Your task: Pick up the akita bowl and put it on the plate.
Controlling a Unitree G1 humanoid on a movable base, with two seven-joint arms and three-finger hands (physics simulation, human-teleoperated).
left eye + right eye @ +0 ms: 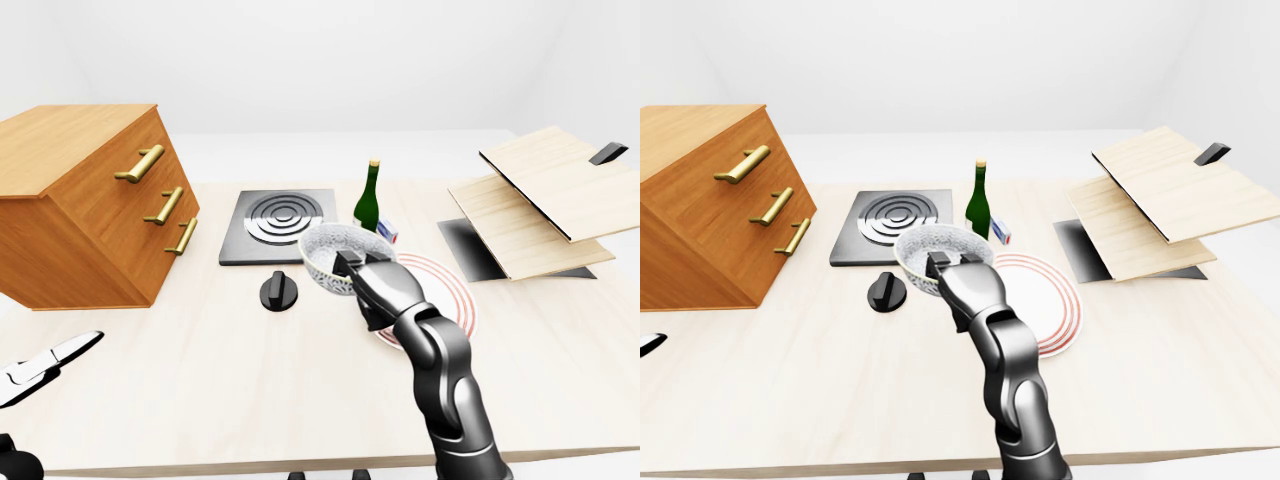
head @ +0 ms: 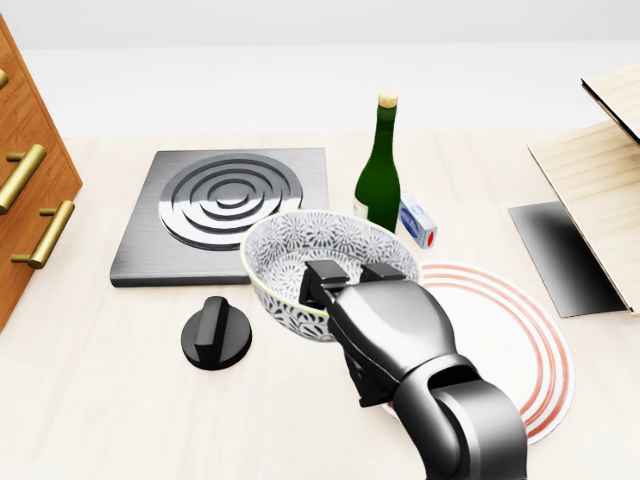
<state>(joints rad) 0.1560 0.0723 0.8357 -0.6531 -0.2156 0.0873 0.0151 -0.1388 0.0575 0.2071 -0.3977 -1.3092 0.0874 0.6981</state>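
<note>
The pale wooden table (image 2: 100,400) carries a brown wooden drawer cabinet (image 1: 80,215) at the left, a grey square hotplate (image 2: 225,210), a black round knob (image 2: 216,338), a green glass bottle (image 2: 379,180), a small white box (image 2: 417,222), a red-ringed white plate (image 2: 520,340) and slanted pale boards (image 1: 530,205).

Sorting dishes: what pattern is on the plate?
White plate, concentric red rings near its rim; clearest in head view.
</note>
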